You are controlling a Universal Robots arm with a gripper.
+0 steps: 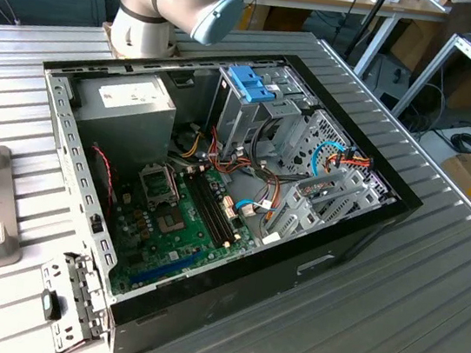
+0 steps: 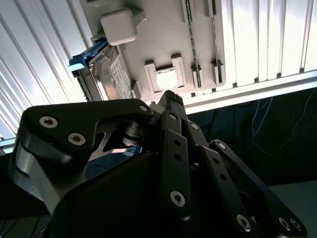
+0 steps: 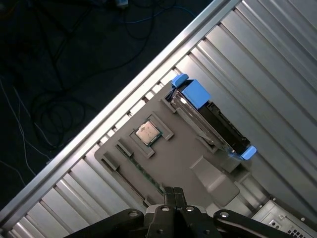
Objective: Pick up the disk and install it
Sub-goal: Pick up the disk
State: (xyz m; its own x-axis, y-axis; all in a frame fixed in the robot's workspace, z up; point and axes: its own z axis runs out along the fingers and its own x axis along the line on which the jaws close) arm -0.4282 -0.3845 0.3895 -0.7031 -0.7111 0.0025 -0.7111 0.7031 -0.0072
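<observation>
As in both wrist views, disk [image 3: 218, 121] upright

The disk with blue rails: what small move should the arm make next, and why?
Probably move across until it is above the disk. The gripper is shut, holds nothing and is apart from the disk, which stands on edge at one side of the grey holder.

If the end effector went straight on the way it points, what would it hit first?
The end effector would probably meet the grey fixture plate, near the chip, not the disk at its edge. Depth is unclear.
</observation>
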